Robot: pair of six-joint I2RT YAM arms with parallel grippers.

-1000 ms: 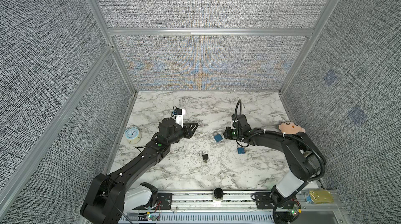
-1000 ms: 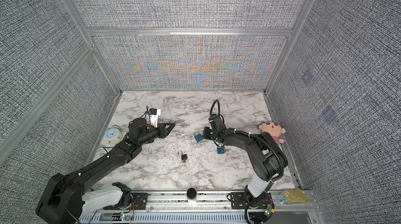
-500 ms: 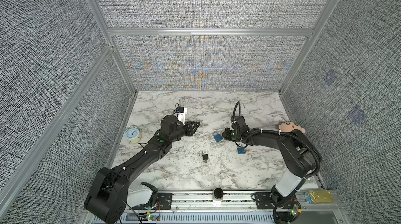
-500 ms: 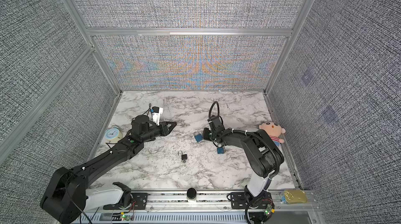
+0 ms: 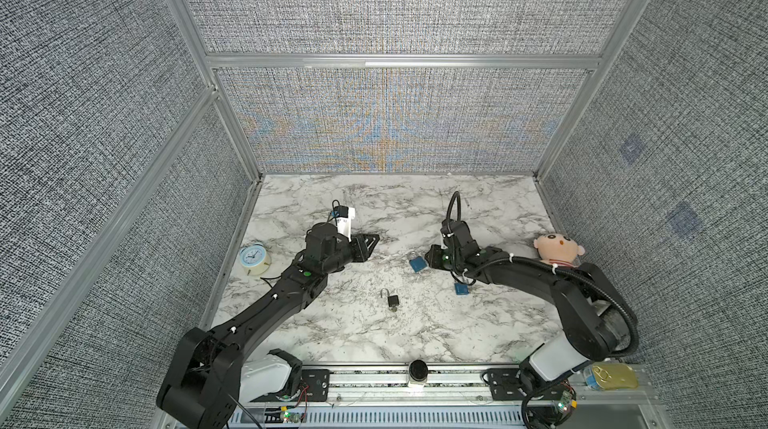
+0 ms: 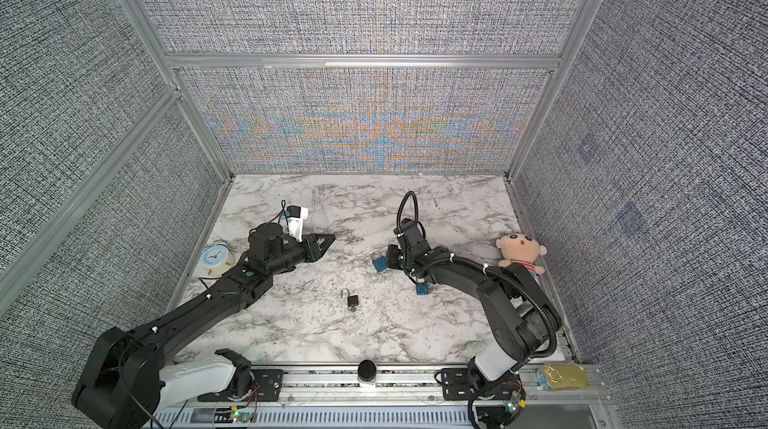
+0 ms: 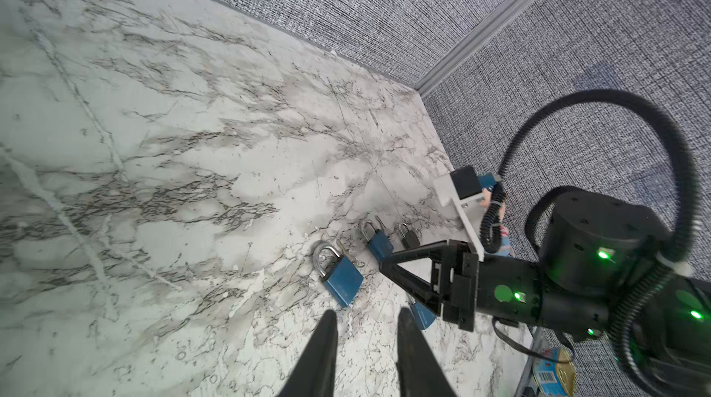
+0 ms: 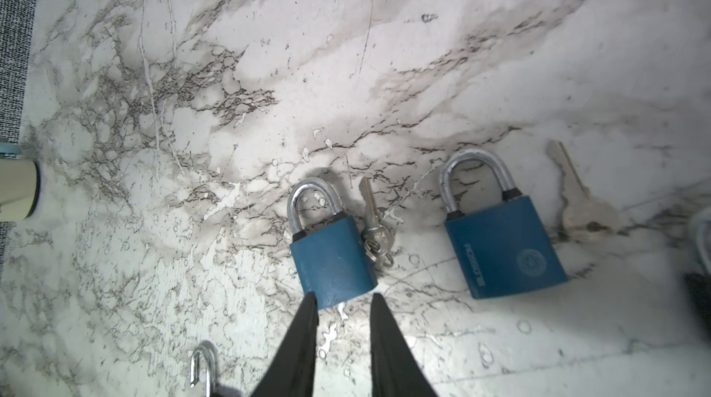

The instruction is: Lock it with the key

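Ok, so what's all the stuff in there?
blue padlocks: 3, blue; small blue padlock at the right gripper's tips, big blue padlock beside it, third blue padlock by the right arm.
black padlocks: 2, black; open black padlock in the middle, second black padlock past the big blue one.
keys: 3, silver; small key and big key, each beside a blue padlock, third key at the bottom of the open black padlock.
alarm clock: 1, cream, left edge.
doll: 1, pink, right edge.
tin can: 1, gold, front rail.
table: 1, marble.
grippers: 2, black; left gripper and right gripper open, empty.
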